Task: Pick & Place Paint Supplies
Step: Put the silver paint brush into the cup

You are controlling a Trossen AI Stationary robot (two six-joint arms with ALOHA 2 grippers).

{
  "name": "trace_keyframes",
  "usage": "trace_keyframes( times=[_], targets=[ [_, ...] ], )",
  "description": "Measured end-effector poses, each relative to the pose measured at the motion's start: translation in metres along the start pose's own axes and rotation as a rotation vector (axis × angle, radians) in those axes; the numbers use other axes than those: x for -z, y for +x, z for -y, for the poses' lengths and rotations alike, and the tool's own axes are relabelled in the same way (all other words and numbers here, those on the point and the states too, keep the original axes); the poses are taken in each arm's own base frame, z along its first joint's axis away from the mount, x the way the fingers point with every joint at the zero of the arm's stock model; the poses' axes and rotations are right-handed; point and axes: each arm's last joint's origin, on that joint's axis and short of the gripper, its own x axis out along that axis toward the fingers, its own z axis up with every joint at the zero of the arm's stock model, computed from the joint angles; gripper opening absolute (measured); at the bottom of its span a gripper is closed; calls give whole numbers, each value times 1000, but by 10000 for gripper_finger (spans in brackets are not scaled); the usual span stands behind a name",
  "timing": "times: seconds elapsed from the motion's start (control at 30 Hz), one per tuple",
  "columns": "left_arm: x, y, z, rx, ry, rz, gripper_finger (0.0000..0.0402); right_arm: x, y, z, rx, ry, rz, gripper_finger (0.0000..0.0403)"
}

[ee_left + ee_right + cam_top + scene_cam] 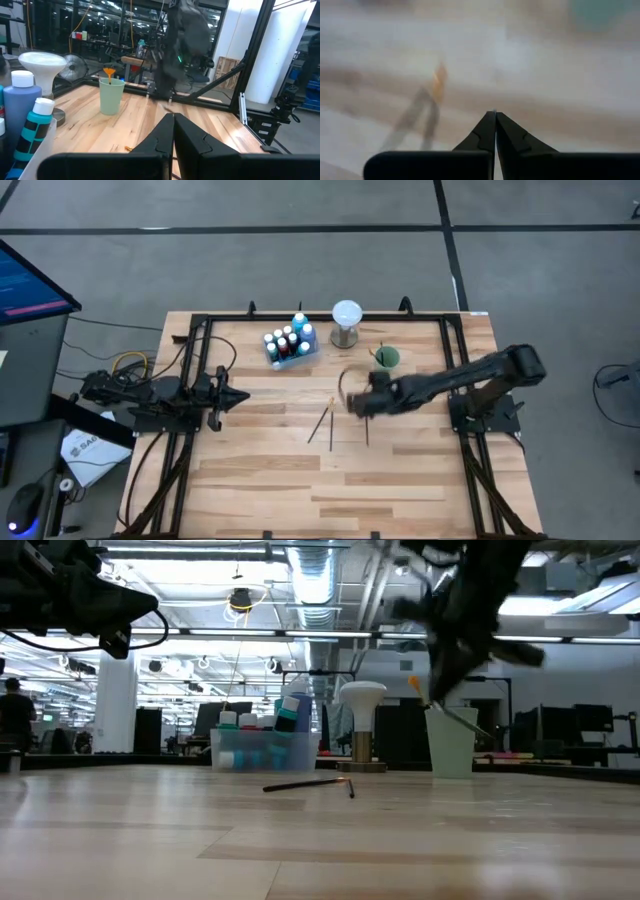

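Several white-capped paint bottles (289, 340) stand in a clear bin (262, 751) at the far side. Beside it is a green cup (386, 357) holding an orange-tipped brush (108, 74). Two thin brushes (325, 423) lie flat on the table's middle. My right gripper (353, 404) is raised over the middle, slanting down, shut on a third brush (465, 722). My left gripper (240, 396) waits shut and level at the table's left, holding nothing. My right gripper pinches a thin brush between its two shut fingers, near the brush's upper end (438, 706). The fingers come from above, slanting down from the table's right. The brush slants down below them, lifted clear of the table. Blur hides the exact place of contact.
A white globe on a metal base (346, 323) stands between the bin and the cup. A black metal frame (200, 330) runs along the table's left, right and far edges. Bare wood lies toward the near edge (330, 490).
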Motion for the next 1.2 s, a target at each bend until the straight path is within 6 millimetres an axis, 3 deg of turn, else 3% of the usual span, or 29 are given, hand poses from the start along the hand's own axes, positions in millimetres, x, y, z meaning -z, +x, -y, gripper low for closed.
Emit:
trace_keyframes(
  times=[0.33,0.63,0.9,1.2],
  targets=[
    [0,0,0,0,0,0,6,-61,-78,25,-163,-128,404,0],
    [0,0,0,0,0,0,6,-117,-107,49,-95,-240,662,0],
    [0,0,0,0,0,0,6,-144,-87,63,27,-303,716,0],
    [0,0,0,0,0,0,6,-130,-37,78,24,-297,730,0]
  ],
)
